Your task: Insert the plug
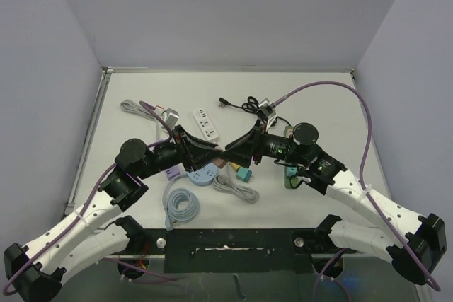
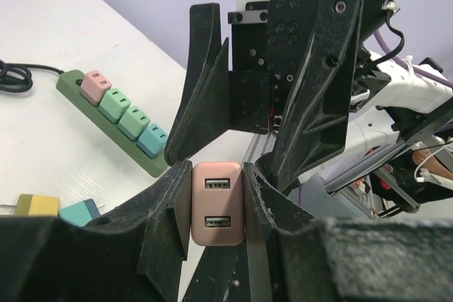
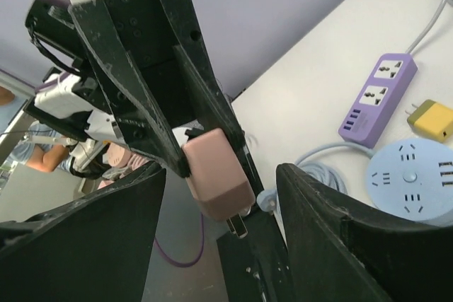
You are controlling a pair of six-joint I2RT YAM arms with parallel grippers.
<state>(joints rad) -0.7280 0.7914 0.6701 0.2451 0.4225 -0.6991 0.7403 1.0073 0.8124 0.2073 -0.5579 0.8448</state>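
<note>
The plug [image 2: 217,203] is a pink block charger with two USB ports, held above the table. My left gripper [image 2: 217,192] is shut on it, one finger pressed flat against each side. In the right wrist view the plug [image 3: 216,175] hangs from the left arm's black fingers [image 3: 141,90] with a metal prong pointing down. My right gripper [image 3: 221,199] stands open around it, with both fingers apart from it. From above, the left gripper [image 1: 212,152] and the right gripper [image 1: 238,149] meet tip to tip over the table's middle.
A green power strip [image 2: 117,122] holds several coloured plugs. A round blue socket [image 3: 414,175] with a coiled cable and a purple strip [image 3: 375,97] lie beneath the grippers. A white strip [image 1: 206,124] lies behind. Yellow [image 3: 432,119] and teal [image 1: 244,175] plugs lie loose.
</note>
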